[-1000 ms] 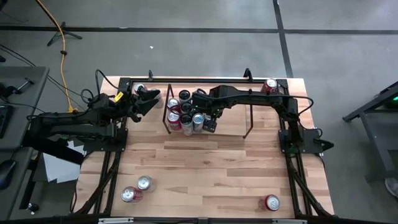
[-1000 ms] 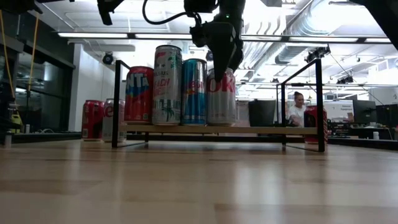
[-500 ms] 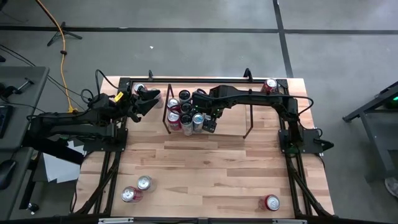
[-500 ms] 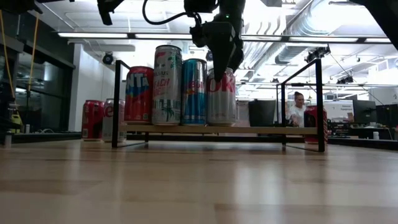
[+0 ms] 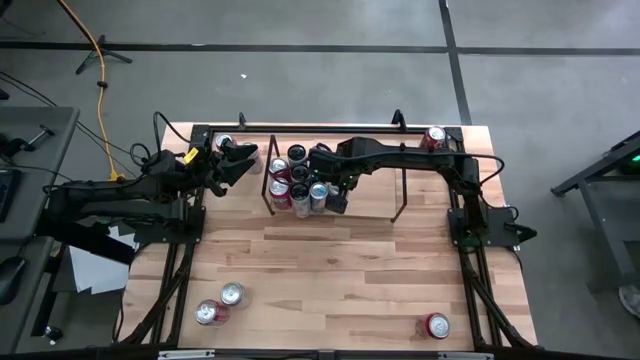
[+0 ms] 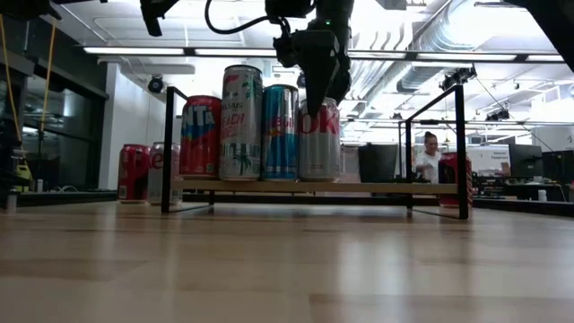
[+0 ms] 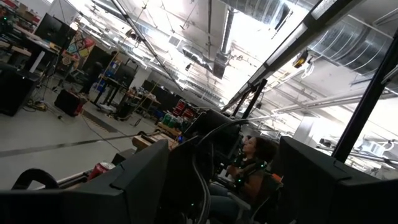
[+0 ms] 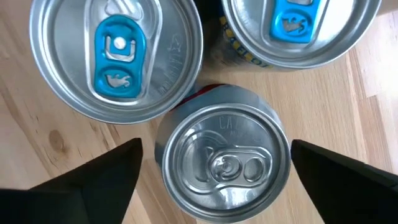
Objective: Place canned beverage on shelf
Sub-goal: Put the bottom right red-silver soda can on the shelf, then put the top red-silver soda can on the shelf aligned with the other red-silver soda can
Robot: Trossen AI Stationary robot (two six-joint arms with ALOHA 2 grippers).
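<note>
A silver-topped can (image 8: pixel 222 163) stands upright between the right gripper's (image 8: pixel 217 171) spread-open fingers (image 8: pixel 102 177), touching neither. Its side and the shelf (image 6: pixel 314 187) beneath are hidden here. The left gripper's (image 5: pixel 240 158) jaws are part open.

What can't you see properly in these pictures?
- Left hand: high view shows its fingers only small.
- Silver can's label: low view, right hand covers part.
- Two blue-tabbed silver cans: right wrist view, cut off by the edge.
</note>
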